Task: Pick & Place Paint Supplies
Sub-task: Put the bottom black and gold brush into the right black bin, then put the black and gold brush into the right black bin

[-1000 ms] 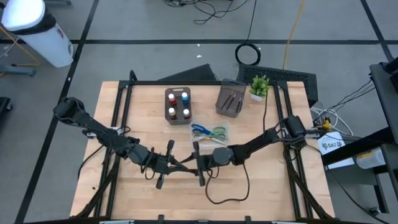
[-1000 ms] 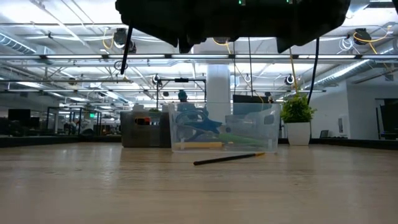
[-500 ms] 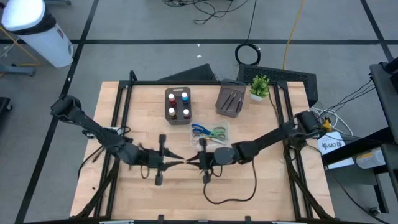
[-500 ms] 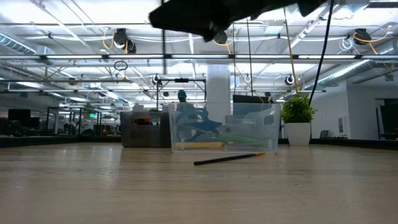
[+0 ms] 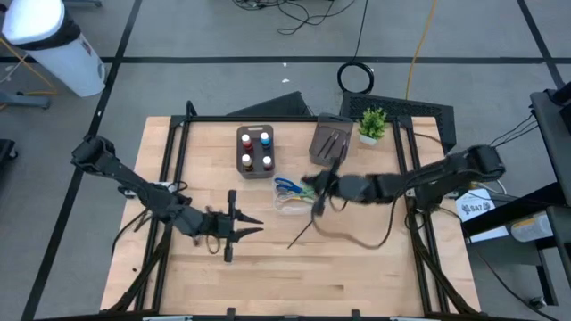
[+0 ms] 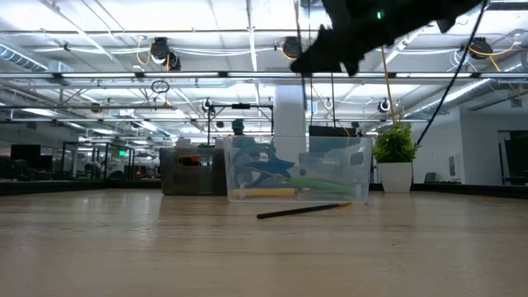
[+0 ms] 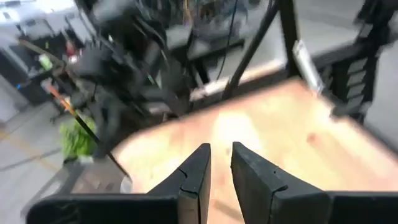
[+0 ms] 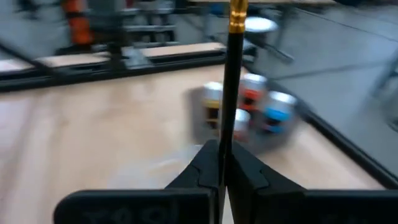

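Wooden tabletop carries everything, and the clear plastic box at its middle serves as the landmark. Nearest the front edge, well short of the box and off toward the left side, the left gripper hangs well above the boards with its fingers slightly apart and nothing between them. Just in front of the box a thin dark brush lies loose on the wood, not yet put away. Right beside the box, raised above the table, the right gripper is clamped on a second brush, whose shaft stands up past a gold ferrule. Scissors with blue handles and green handles already lie in the box. Behind it, the grey tray holds four paint bottles, and another grey tray holds dark brushes. I judge the sorting nearly finished: the held brush and the loose one remain.
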`<state>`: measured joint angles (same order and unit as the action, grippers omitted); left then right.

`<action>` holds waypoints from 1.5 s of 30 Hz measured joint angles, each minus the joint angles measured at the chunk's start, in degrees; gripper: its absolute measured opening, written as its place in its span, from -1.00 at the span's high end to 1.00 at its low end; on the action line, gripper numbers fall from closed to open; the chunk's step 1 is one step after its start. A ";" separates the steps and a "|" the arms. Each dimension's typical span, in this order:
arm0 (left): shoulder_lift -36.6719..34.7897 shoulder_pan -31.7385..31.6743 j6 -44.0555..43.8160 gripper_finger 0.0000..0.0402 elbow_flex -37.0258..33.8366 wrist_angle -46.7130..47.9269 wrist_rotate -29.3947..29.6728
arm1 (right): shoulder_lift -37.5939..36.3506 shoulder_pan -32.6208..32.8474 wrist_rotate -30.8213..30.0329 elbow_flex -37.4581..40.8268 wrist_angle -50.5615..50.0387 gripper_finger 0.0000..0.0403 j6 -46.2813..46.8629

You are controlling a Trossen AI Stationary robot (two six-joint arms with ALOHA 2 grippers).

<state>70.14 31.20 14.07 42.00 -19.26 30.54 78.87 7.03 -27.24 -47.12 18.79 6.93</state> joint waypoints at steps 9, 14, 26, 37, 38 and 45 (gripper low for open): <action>1.04 -4.12 -1.08 0.62 -0.20 1.86 0.04 | -9.20 -17.27 0.29 9.54 -0.39 0.98 2.88; 1.30 -7.09 -1.08 0.62 -0.16 2.10 -0.07 | -7.67 -24.99 0.58 10.80 -0.09 0.97 2.83; 1.26 -13.60 -13.70 0.62 -0.18 4.62 -0.67 | -3.65 -33.68 9.48 11.00 -0.20 0.55 3.17; 1.67 -15.12 -21.73 0.62 -0.18 5.59 -8.59 | -6.77 -33.16 11.30 10.98 -2.64 -0.25 2.35; 2.23 -15.11 -22.33 0.62 -0.16 5.24 -9.83 | -7.06 -33.08 13.38 10.98 -2.52 -0.28 3.01; 13.40 -14.02 -24.89 0.62 -0.16 -3.95 -12.74 | -9.77 -29.21 30.13 10.98 3.19 -0.36 2.90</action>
<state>83.54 17.18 -10.82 41.85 -23.22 17.80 69.10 -22.18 2.89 -36.14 21.98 9.82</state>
